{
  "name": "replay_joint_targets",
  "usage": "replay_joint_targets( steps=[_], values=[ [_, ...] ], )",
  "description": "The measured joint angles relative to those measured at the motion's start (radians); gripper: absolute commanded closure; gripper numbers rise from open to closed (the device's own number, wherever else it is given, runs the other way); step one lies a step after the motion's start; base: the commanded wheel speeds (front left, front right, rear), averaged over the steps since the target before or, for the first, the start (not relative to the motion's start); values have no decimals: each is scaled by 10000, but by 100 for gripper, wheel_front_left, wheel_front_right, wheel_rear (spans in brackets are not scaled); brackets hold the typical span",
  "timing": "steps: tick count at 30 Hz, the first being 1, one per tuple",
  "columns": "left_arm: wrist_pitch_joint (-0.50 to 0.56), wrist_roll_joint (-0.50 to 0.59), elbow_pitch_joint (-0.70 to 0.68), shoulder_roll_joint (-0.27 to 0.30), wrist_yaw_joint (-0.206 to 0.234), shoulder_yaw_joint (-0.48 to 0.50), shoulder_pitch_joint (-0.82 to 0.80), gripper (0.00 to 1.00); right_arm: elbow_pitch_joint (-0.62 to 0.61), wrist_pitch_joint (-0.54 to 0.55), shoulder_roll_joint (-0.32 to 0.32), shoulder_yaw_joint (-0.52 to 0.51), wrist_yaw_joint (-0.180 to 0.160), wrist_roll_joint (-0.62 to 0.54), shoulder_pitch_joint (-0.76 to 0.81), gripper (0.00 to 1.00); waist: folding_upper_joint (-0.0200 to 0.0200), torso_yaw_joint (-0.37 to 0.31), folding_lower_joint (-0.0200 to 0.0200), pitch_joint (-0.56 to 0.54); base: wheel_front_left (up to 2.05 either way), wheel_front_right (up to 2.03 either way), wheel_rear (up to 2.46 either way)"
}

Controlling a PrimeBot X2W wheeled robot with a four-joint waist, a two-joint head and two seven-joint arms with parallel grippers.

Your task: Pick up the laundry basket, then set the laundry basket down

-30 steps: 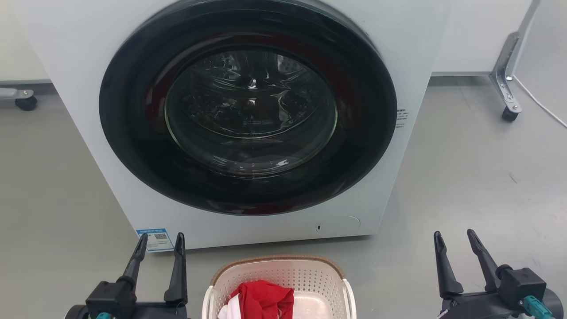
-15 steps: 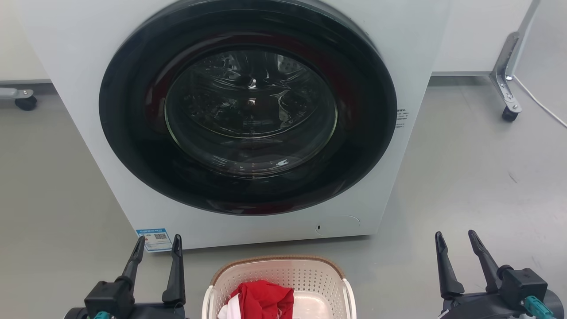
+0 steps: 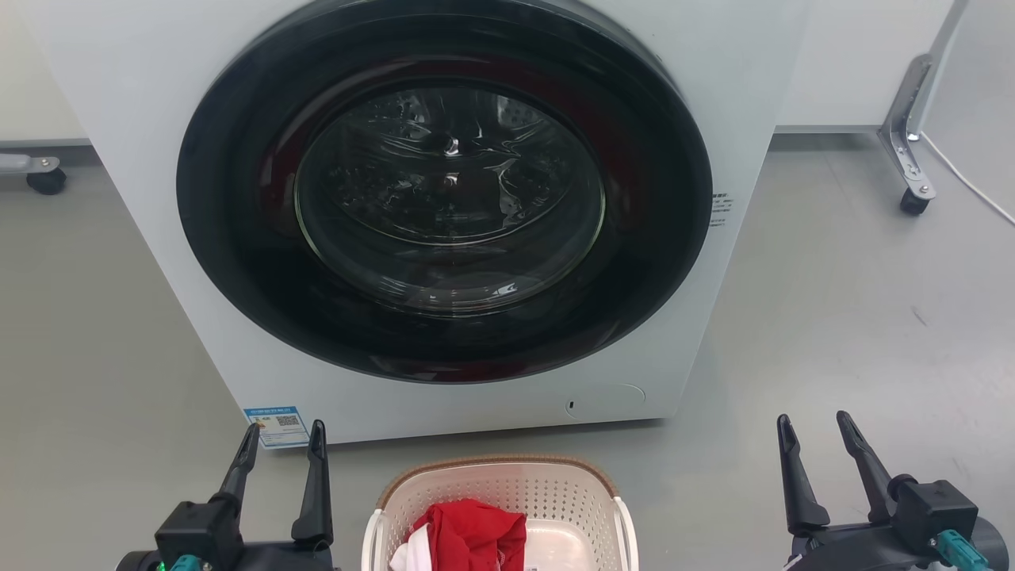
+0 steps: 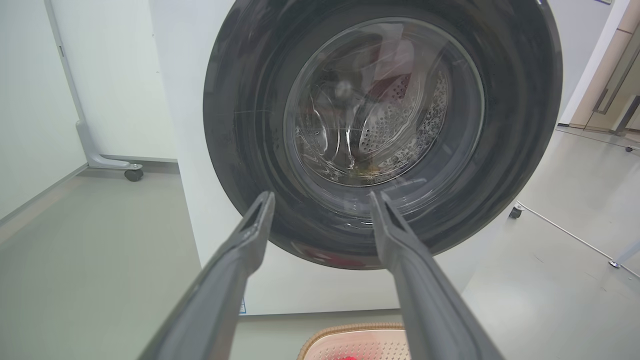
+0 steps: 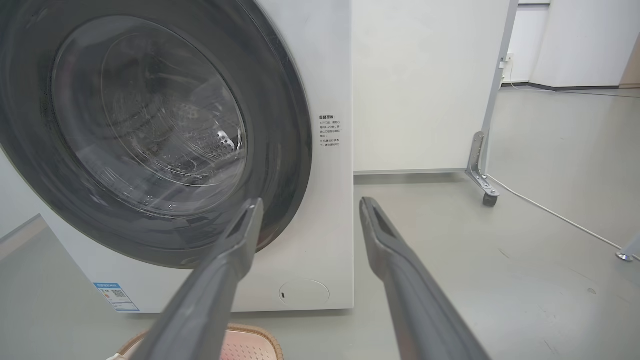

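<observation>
The laundry basket [image 3: 547, 496] stands on the grey floor [image 3: 840, 317] in front of the washer [image 3: 143, 119], near its base, at the bottom centre of the head view; its near part is cut off by the frame edge. It lies between the two grippers and neither touches it. The left gripper [image 3: 286, 428] hovers just to the basket's left, fingers apart, nothing between them. The right gripper [image 3: 813, 418] is farther out on the other side, well clear, fingers likewise spread and empty. Both point toward the washer front. Contents: a red garment [image 3: 472, 535] bunched over a bit of white cloth [image 3: 404, 559]; the load looks small. Handling, as judged: thin perforated plastic, so light and fairly stiff, though the long walls would probably flex if squeezed, and smooth plastic may slip under a pinch. The brown woven-look rim [image 3: 496, 460] offers a firmer edge. Best hold appears to be the white loops at the sides, left handle [image 3: 369, 533] and right handle [image 3: 630, 527], one per gripper, keeping the load level. Pick-up not yet begun; both arms need to come inward and down. Risk: an uneven lift tilting the basket and spilling clothes.
</observation>
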Motion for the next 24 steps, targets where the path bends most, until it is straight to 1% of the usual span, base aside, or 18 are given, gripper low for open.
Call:
replay_joint_targets(
  steps=[7,12,18,24],
  values=[
    [36,63,6,-38,0,54,15,0,-23,0,13,-69,50,-2,25,0,0,10,0,85,0,0,0],
    [92,142,-81,-65,0,54,15,0,-178,0,42,-119,59,-13,81,0,0,17,0,370,0,0,0],
    [222,165,-132,-113,0,-65,-64,0,-230,0,105,-130,104,-17,-48,0,0,25,0,953,0,0,0],
    [382,201,-54,-217,-4,-205,-710,0,-167,0,109,-155,178,-90,-510,0,1,34,1,1727,0,0,0]
  ],
)
